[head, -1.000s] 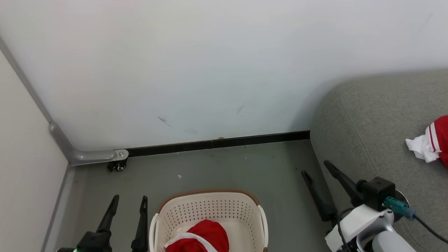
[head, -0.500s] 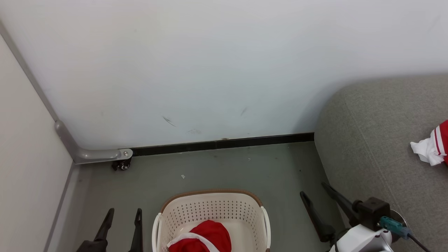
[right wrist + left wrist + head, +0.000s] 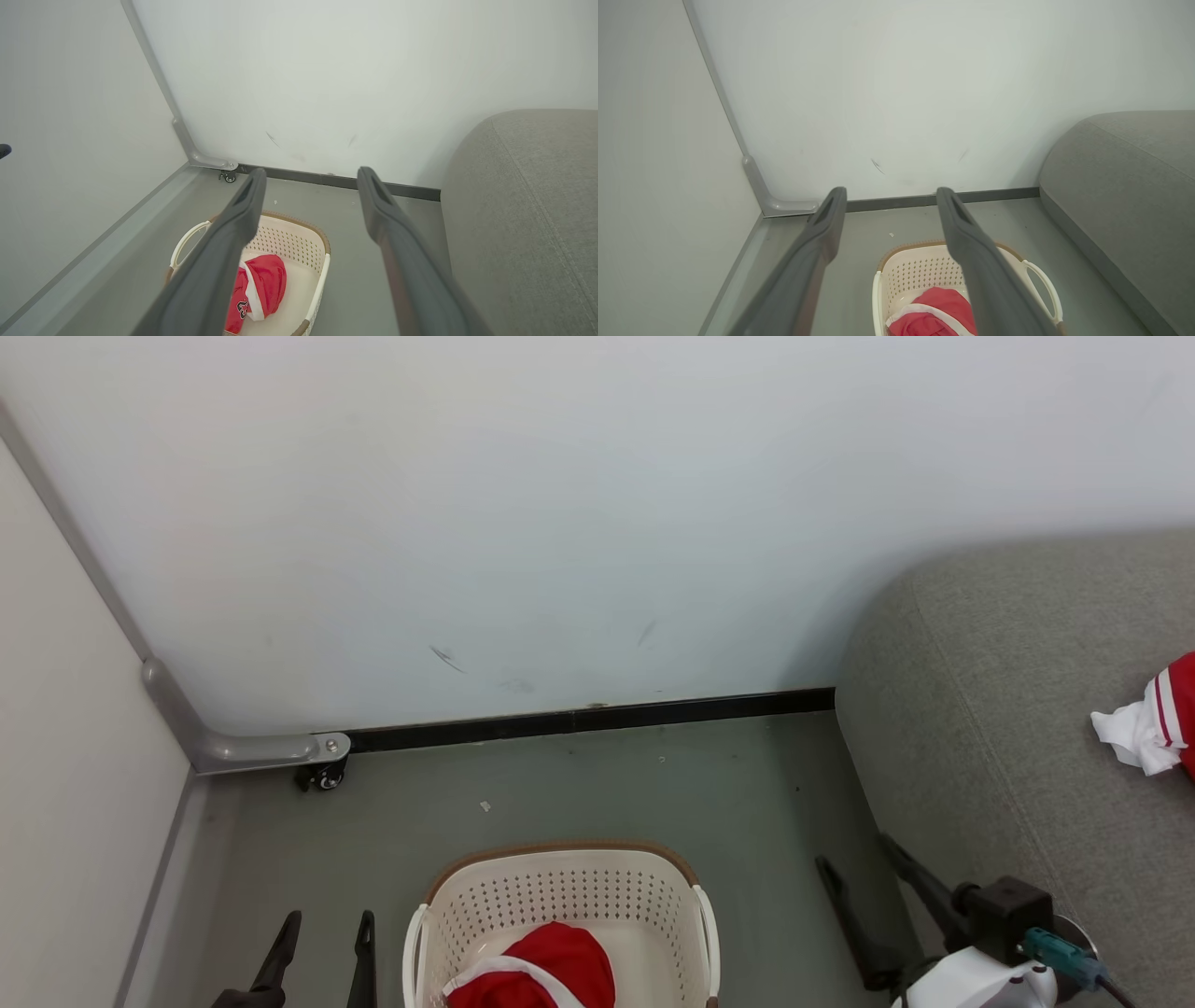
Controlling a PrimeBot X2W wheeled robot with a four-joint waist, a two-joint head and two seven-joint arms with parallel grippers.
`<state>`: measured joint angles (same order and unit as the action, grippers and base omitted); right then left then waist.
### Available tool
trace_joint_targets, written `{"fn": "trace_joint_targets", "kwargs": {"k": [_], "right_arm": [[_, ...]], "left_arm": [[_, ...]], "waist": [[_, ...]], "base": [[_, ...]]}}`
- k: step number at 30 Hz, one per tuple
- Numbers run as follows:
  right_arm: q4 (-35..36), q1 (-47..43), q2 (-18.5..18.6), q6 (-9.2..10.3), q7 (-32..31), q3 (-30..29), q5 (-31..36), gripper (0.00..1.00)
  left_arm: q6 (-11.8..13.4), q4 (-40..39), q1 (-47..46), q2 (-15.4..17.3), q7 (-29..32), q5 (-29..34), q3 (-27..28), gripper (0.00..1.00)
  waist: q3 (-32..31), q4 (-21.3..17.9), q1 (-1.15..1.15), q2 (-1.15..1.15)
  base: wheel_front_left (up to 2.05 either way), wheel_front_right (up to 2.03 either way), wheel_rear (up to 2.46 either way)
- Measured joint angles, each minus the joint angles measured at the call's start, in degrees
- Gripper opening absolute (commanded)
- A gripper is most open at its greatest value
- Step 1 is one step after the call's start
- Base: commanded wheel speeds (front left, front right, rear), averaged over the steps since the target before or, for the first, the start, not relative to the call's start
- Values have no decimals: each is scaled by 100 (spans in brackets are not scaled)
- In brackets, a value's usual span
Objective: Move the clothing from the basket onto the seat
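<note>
left gripper (image 3: 330, 920): spread wide, empty, just left of basket (image 3: 560, 851) | right gripper (image 3: 853, 852): spread wide, empty, between basket and seat (image 3: 1008, 709) | red clothing (image 3: 551, 959): bunched inside basket | second red-white garment (image 3: 1178, 709): lying on seat

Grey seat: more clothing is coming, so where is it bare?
The grey fabric seat is bare from its rounded corner by the white wall to the red-and-white garment at right; the open right gripper crowds its near edge.
</note>
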<state>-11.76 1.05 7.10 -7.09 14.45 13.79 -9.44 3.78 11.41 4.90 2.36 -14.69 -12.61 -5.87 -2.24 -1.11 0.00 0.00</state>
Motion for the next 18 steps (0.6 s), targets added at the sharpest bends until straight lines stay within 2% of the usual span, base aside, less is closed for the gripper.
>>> {"fn": "trace_joint_targets", "kwargs": {"k": [5,18], "right_arm": [[-1,-65,-22,1,0,-249,69,100],[5,-110,-149,1,0,-316,197,100]], "left_arm": [[-1,22,-1,0,0,-10,16,100],[-47,76,-2,-2,0,-97,-30,100]], "waist": [[6,-33,0,0],[8,-61,0,0]], "base": [[0,0,0],[0,0,0]]}}
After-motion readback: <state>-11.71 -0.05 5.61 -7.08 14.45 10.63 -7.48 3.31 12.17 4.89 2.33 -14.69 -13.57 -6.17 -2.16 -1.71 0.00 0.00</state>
